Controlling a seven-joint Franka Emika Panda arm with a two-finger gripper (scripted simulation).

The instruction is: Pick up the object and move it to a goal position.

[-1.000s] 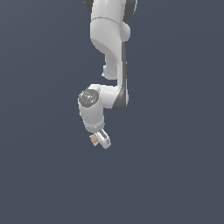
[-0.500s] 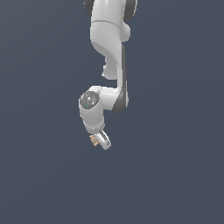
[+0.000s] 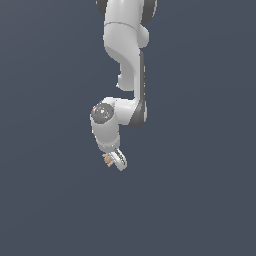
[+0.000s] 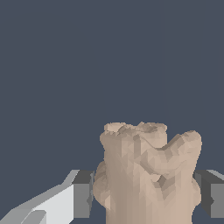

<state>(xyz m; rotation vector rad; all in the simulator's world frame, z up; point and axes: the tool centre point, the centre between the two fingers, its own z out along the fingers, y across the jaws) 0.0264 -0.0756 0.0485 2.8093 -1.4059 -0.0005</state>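
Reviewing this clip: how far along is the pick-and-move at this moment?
Done: the pick. The small tan lumpy block sits between the white gripper's dark finger pads, pressed on both sides. In hand: carrying it; the block shows at the gripper tip. Left: reaching the goal, which no view shows.

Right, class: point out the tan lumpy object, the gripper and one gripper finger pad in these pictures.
object [image 4: 144, 175], wrist view, on the middle of its bumpy front face.
gripper [image 3: 116, 160], exterior view, midway between its fingertips, beside the tan lump.
finger pad [image 4: 82, 194], wrist view, on the dark pad's face beside the object.
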